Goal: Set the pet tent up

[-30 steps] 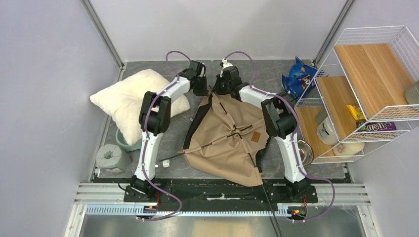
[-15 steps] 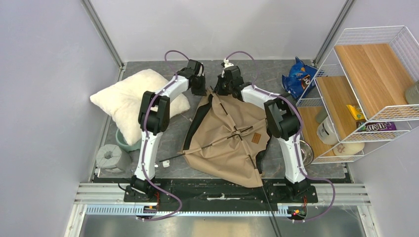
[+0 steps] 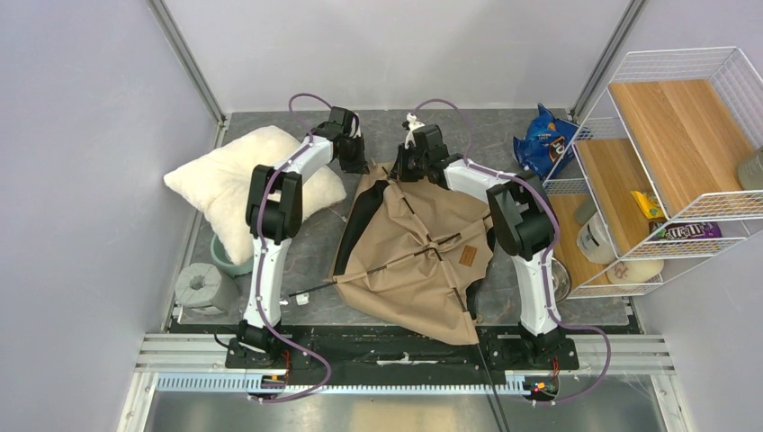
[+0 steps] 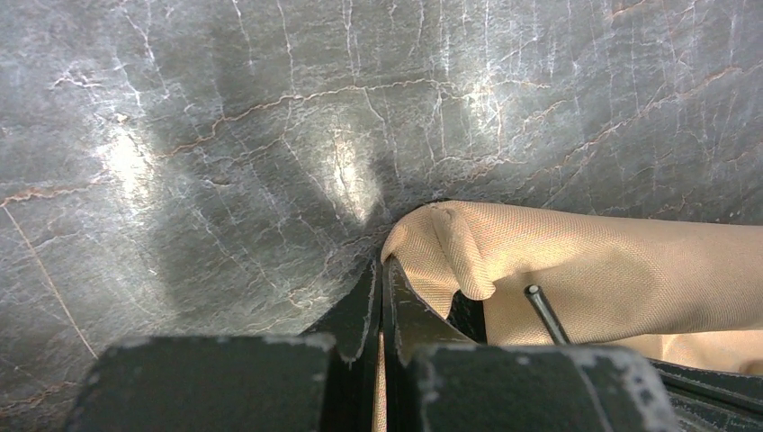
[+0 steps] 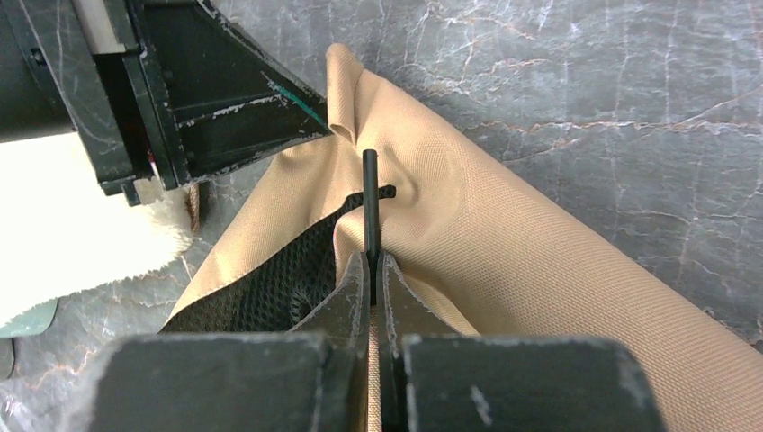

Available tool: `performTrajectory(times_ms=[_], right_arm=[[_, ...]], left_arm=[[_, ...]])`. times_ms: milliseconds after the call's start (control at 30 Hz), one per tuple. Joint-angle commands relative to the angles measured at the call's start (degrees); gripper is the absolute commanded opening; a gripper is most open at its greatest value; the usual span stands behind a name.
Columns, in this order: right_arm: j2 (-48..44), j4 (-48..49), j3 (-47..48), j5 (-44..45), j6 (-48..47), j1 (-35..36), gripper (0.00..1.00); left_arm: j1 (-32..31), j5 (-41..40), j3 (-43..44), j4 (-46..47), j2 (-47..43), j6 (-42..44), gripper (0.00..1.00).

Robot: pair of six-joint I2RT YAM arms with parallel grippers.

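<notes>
Grey tabletop (image 4: 225, 135) bears the pet tent (image 3: 414, 261), not yet raised: left gripper (image 4: 380, 270) pinches its fabric corner, right gripper (image 5: 371, 263) clamps a pole (image 5: 369, 189)

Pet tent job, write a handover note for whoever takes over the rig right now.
Left gripper: shut on the far corner of the tent.
Right gripper: shut on a black pole at that same far edge.
Where: the tent lies collapsed on the table between the arms, with the pillow to its left.
Done: both grips taken.
Left: probably fit the pole end into the corner, then raise the tent.
</notes>
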Motion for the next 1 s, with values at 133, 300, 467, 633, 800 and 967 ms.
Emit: performTrajectory(times_ms=[133,300,467,633,800,967], right_arm=[[0.70,-4.45,3.10,-5.15,-4.39,1.25,0.00],[2.86,-6.48,6.63,-3.04,-4.29,1.71,0.00],[4.16,-6.82,8.81,-1.33,-3.27,1.71,0.00],[4.56,-6.24,8.83,0.95,-1.91,1.72,0.00],[4.65,-3.93,8.07,0.19,-0.88,1.68,0.00],[5.15,-2.35,8.41,-0.27,0.03,1.69,0.00]], left_arm=[[0.72,1.88,-0.17,2.42,-3.35,-0.28,0.02],[0.71,2.59,-0.71,2.51,-3.35,-0.37,0.02],[0.73,2.76,-1.22,2.51,-3.38,-0.36,0.02],[0.71,2.52,-1.38,2.46,-3.38,-0.37,0.02],[0.76,2.91,-1.59,2.50,-3.16,-0.28,0.02],[0.71,3.11,-1.86,2.51,-3.10,0.01,0.02]])
